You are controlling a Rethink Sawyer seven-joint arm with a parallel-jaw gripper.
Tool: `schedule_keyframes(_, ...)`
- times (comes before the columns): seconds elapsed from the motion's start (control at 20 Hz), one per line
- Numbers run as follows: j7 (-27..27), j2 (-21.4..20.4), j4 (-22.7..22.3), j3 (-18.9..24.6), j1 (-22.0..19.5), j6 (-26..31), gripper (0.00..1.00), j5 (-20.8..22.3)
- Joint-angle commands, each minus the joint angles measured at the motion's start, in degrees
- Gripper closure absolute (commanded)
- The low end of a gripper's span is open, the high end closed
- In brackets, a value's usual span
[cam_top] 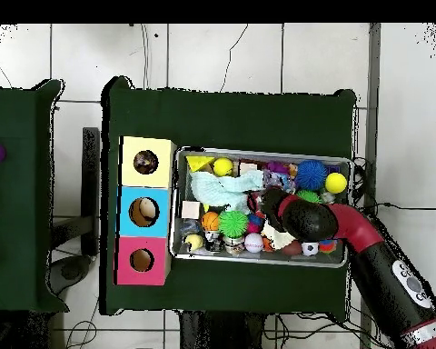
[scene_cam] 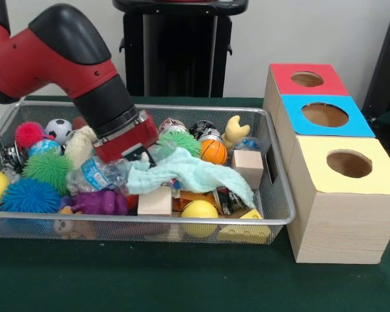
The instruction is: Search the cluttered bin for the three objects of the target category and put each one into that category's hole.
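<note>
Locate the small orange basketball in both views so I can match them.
Front view: the orange basketball sits right of centre in the bin, behind the pale green cloth.
Overhead view: it lies near the bin's left end, toward the bottom wall.
Shared landmark: the green spiky ball beside it.

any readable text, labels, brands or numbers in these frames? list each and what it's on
None can be read.
Water bottle in the bin: its blue label is too blurred to read.
Arm, overhead view: white markings on the black link, too small to read.
The three boxes carry only plain colours, no text.
</note>
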State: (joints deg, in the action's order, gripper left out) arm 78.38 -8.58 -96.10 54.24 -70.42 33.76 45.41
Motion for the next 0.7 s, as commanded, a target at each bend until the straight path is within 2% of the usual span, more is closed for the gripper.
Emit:
schedule_keyframes(0.05,-21.7,-1.6,9.8,-1.3,-3.8,1.5,1.00,5.9)
schedule_keyframes(0.45,-26.0,0.7,10.4,-0.9,-6.0,2.0,1.00,5.5)
schedule_keyframes(0.7,-26.1,-0.9,10.1,-1.0,-5.8,3.1,1.00,4.6)
